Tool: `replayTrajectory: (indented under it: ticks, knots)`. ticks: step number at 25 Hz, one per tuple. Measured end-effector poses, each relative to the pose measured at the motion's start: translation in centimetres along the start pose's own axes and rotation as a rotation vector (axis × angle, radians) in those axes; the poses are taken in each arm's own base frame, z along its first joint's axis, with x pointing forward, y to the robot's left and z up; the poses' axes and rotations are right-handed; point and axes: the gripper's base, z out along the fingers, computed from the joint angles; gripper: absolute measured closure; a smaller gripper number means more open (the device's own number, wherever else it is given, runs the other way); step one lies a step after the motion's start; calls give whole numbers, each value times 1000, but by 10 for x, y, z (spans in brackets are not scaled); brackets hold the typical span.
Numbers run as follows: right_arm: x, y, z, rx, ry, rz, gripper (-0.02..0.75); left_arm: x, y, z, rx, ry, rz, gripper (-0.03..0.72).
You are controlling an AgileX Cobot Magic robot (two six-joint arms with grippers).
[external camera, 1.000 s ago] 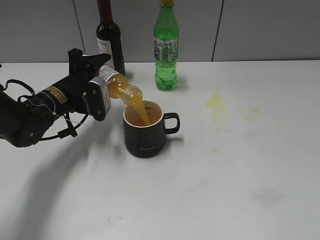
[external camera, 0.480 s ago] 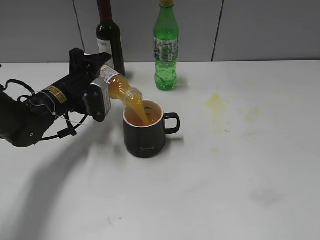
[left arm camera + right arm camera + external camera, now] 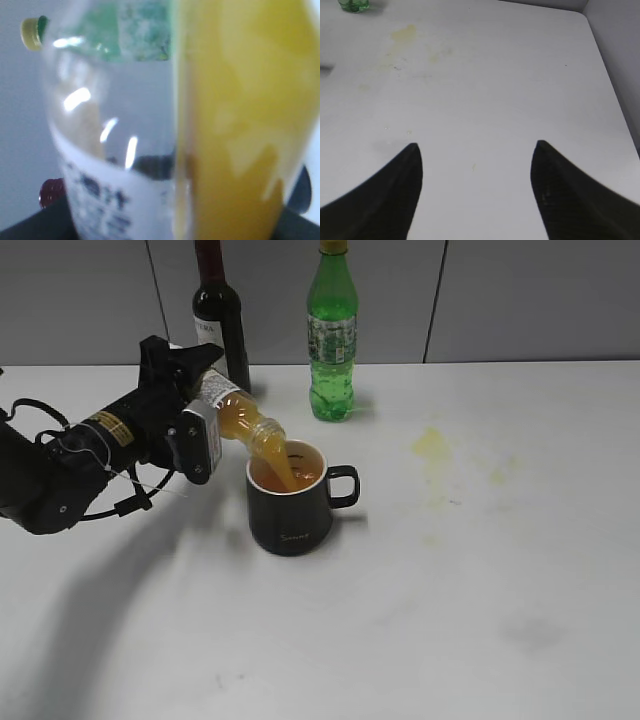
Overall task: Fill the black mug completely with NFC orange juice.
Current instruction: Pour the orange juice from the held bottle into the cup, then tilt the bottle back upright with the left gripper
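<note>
- Step: pouring; left gripper (image 3: 205, 410) clamps tilted bottle (image 3: 240, 420), juice (image 3: 282, 465) streaming into mug (image 3: 292, 505) at 4 o'clock.
- Right gripper (image 3: 476, 165): spread wide, empty.
- Next: likely keep pouring at this tilt.

The tilted juice bottle (image 3: 235, 415) hangs left above the mug (image 3: 291, 502); two bottles (image 3: 331, 335) stand behind.

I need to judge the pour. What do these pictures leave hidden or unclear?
- Juice level in the black mug: exterior view, hidden by the near rim and the stream.
- Left tool fingers: left wrist view, blocked by the blurred juice bottle filling the frame.
- Mug lettering: exterior view, too small to read.
- Wine bottle top: exterior view, cut off by the upper edge.
- Right tool: out of the exterior frame.
</note>
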Motion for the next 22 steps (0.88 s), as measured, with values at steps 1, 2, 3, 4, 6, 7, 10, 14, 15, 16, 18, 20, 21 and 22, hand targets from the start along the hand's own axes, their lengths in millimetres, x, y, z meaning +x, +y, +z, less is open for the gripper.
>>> replayTrajectory:
  ticks: [1, 2, 3, 4, 6, 7, 10, 14, 15, 16, 18, 20, 21, 22]
  knots:
    - [0, 0, 0, 0, 0, 0, 220, 0, 0, 0, -1, 0, 0, 220]
    - [0, 0, 0, 0, 0, 0, 220, 0, 0, 0, -1, 0, 0, 220]
    - [0, 0, 0, 0, 0, 0, 220, 0, 0, 0, -1, 0, 0, 220]
    - [0, 0, 0, 0, 0, 0, 220, 0, 0, 0, -2, 0, 0, 220]
    - [0, 0, 0, 0, 0, 0, 220, 0, 0, 0, -5, 0, 0, 220]
    - [0, 0, 0, 0, 0, 0, 220, 0, 1, 0, -6, 1, 0, 220]
    - [0, 0, 0, 0, 0, 0, 220, 0, 1, 0, -7, 1, 0, 220]
    - [0, 0, 0, 0, 0, 0, 220, 0, 1, 0, -7, 1, 0, 220]
    - [0, 0, 0, 0, 0, 0, 220, 0, 1, 0, -7, 1, 0, 220]
    - [0, 0, 0, 0, 0, 0, 220, 0, 1, 0, -7, 1, 0, 220]
    - [0, 0, 0, 0, 0, 0, 220, 0, 1, 0, -7, 1, 0, 220]
    - [0, 0, 0, 0, 0, 0, 220, 0, 1, 0, -7, 1, 0, 220]
    - [0, 0, 0, 0, 0, 0, 220, 0, 1, 0, -7, 1, 0, 220]
    - [0, 0, 0, 0, 0, 0, 220, 0, 1, 0, -7, 1, 0, 220]
